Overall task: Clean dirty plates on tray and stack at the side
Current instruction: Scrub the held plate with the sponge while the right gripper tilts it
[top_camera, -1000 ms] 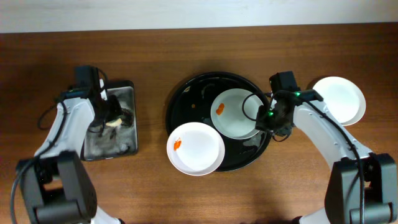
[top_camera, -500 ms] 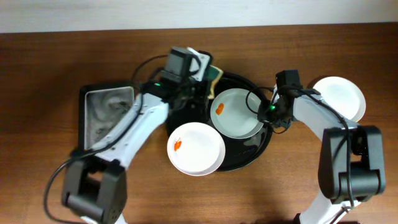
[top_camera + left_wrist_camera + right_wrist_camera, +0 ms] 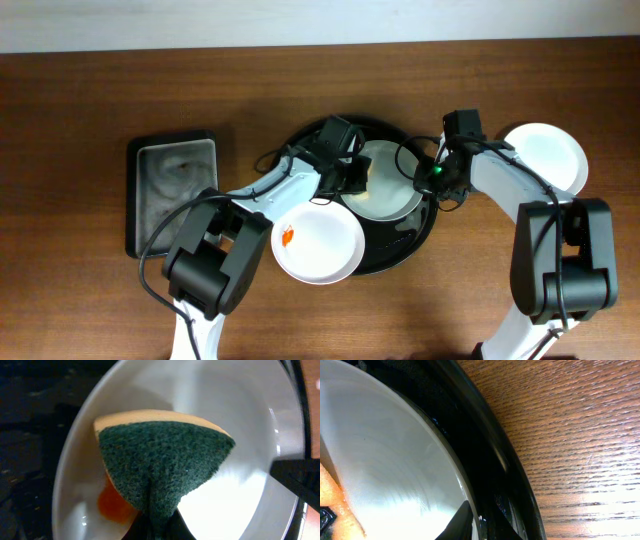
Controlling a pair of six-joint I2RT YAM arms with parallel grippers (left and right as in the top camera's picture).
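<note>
The black tray (image 3: 300, 150) holds a white plate (image 3: 392, 185). My left gripper (image 3: 347, 172) is shut on a green-yellow sponge (image 3: 160, 460) and presses it onto this plate (image 3: 240, 470), beside an orange smear (image 3: 114, 505). My right gripper (image 3: 436, 181) is shut on the plate's right rim (image 3: 385, 460), with a finger over the edge (image 3: 470, 517) inside the tray rim (image 3: 490, 445). A second plate (image 3: 320, 245) with an orange smear (image 3: 287, 235) overlaps the tray's front left rim. A third plate (image 3: 548, 160), with no smear, lies on the table to the right.
A rectangular dark metal tray (image 3: 172, 195) lies on the left of the wooden table (image 3: 80, 120), with no sponge in it. A pale wall edge runs along the back.
My left arm has swung from the rectangular tray over to the black tray, carrying the sponge, and now presses it on the plate. My right gripper stays on the plate's rim.
</note>
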